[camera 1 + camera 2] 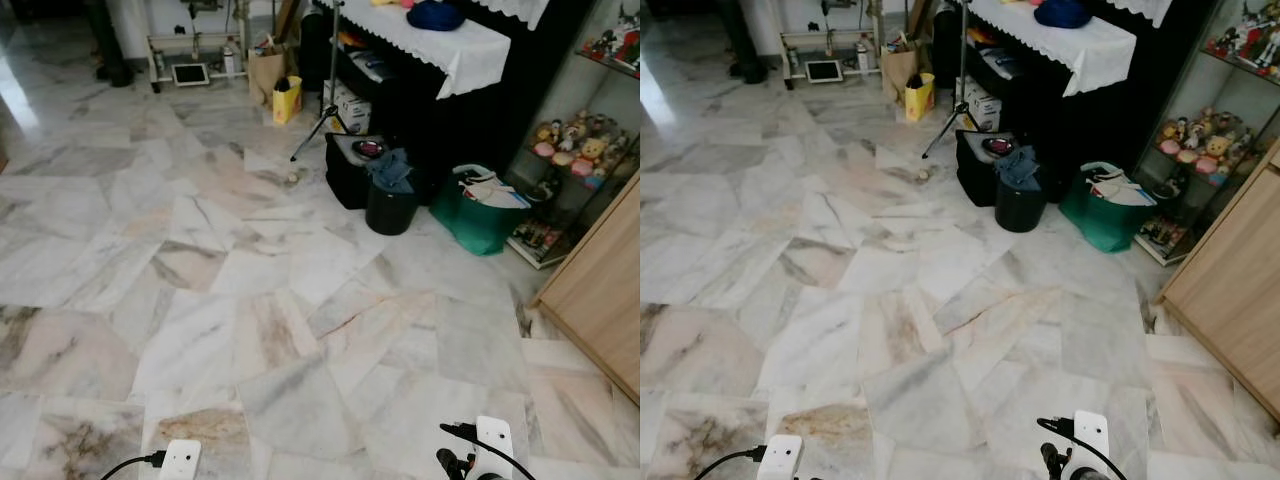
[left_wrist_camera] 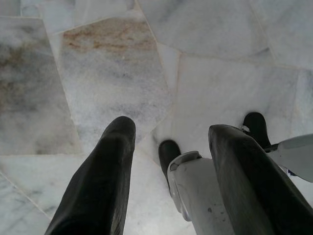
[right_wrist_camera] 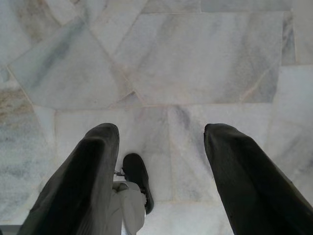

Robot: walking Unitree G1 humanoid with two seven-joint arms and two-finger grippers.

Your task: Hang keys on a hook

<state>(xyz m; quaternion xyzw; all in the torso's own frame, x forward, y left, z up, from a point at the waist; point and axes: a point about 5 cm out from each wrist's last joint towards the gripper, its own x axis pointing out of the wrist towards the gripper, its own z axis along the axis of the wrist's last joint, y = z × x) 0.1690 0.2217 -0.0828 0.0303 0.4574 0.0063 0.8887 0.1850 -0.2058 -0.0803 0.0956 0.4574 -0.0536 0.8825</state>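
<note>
Two hands hang idle, our left hand (image 2: 168, 171) and right hand (image 3: 161, 171) both spread wide and empty above the pale marble-tile floor (image 1: 250, 300). Nowhere can we spot keys or hook; keys likely light, jangly, best pinched by the ring.

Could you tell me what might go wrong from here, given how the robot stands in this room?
1. Both the left tool and the right tool hang open over bare marble floor with nothing between the fingers, so there may be no keys to hang yet.
2. The tripod leg, black bin and green bag crowd the way ahead on the right and could trip it.
3. The polished floor may be slippery.
</note>
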